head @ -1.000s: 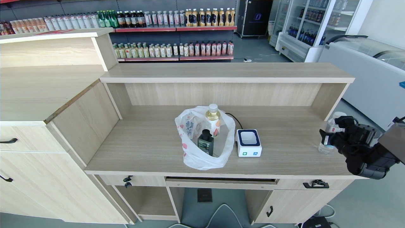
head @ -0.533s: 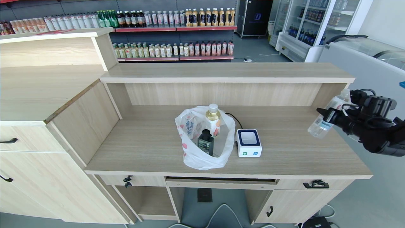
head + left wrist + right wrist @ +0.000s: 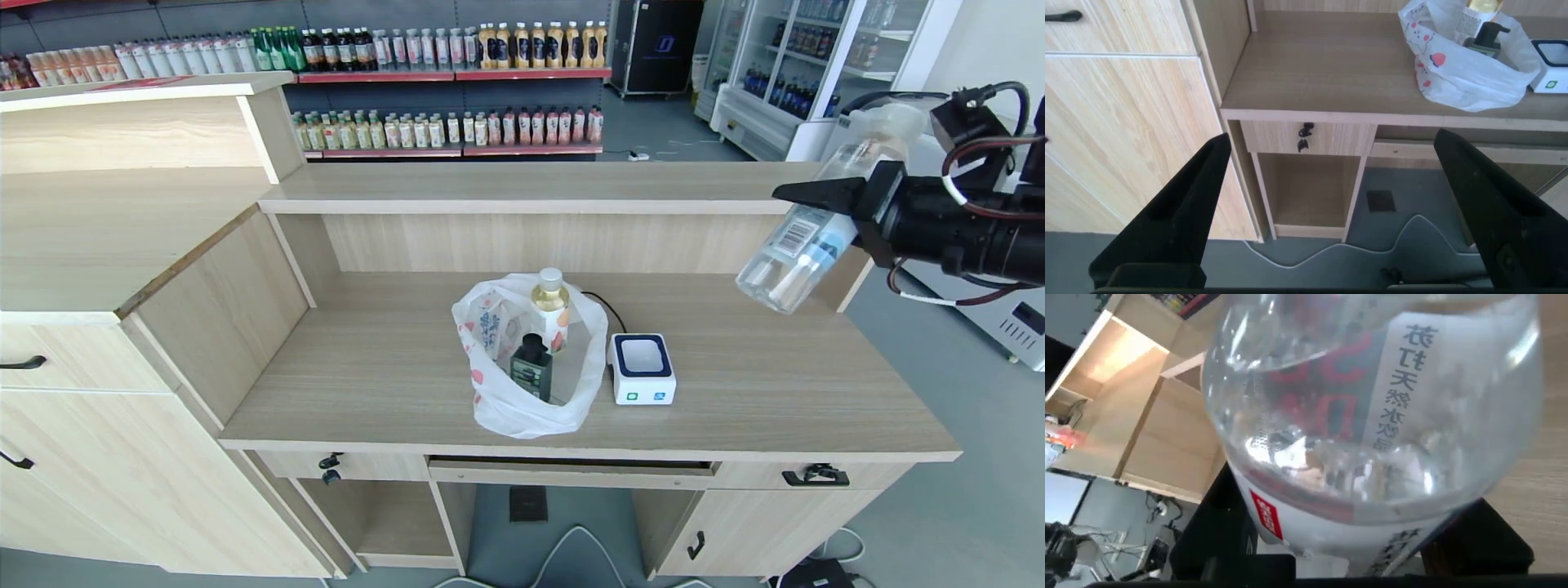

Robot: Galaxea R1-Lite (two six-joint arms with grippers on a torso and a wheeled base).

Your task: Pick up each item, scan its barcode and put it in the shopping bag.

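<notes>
My right gripper (image 3: 849,208) is shut on a clear water bottle (image 3: 804,237), held tilted in the air above the counter's right end, its barcode label facing outward. The same bottle (image 3: 1372,425) sits close to the right wrist camera. A white scanner (image 3: 642,368) with a dark window lies on the counter (image 3: 775,384), right of the white shopping bag (image 3: 506,408). The bag stands open and holds a white-capped bottle (image 3: 549,302) and a dark pump bottle (image 3: 531,363). My left gripper (image 3: 1331,212) hangs open higher than the counter's top, left of the bag (image 3: 1454,69).
A raised ledge (image 3: 571,186) runs along the counter's back, with a taller cabinet (image 3: 98,229) at the left. A black cable (image 3: 602,304) leads from the scanner toward the back. Drawers and an open cubby (image 3: 1306,192) sit below. Drink shelves and fridges stand behind.
My right gripper has lifted the water bottle off the counter's right end, raising it well above the surface and tipping it over. The bag, scanner and left arm stayed still.
</notes>
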